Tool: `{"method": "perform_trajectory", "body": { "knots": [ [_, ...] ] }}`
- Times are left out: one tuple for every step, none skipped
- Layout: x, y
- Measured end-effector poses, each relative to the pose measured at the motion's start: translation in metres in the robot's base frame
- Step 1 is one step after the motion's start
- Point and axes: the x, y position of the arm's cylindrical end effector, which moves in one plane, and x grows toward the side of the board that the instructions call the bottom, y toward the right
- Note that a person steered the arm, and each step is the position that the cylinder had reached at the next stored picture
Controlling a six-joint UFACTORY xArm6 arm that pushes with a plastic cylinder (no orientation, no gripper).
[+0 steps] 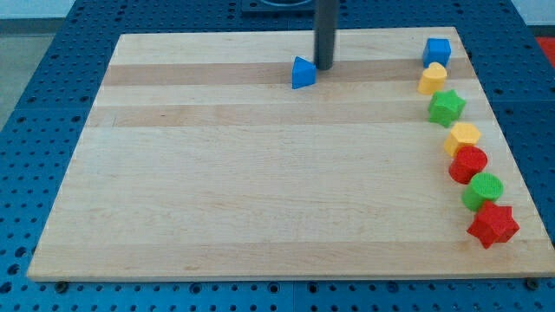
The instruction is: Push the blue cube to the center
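The blue cube (437,51) sits at the view's top right corner of the wooden board (260,173), at the head of a column of blocks. My tip (324,68) is near the view's top middle, far to the left of the cube. It stands just right of a blue wedge-shaped block (303,73), close to it or touching it.
Below the blue cube along the view's right edge lie a yellow block (433,79), a green star (447,107), a yellow hexagon (463,137), a red round block (468,164), a green round block (483,191) and a red star (492,224).
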Motion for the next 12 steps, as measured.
{"method": "perform_trajectory", "body": {
  "knots": [
    [-0.04, 0.028],
    [-0.061, 0.105],
    [-0.06, 0.156],
    [-0.056, 0.18],
    [-0.04, 0.178],
    [-0.005, 0.178],
    [0.02, 0.174],
    [0.043, 0.135],
    [0.06, 0.086],
    [0.065, 0.069],
    [0.059, 0.116],
    [0.078, 0.116]
  ]
}}
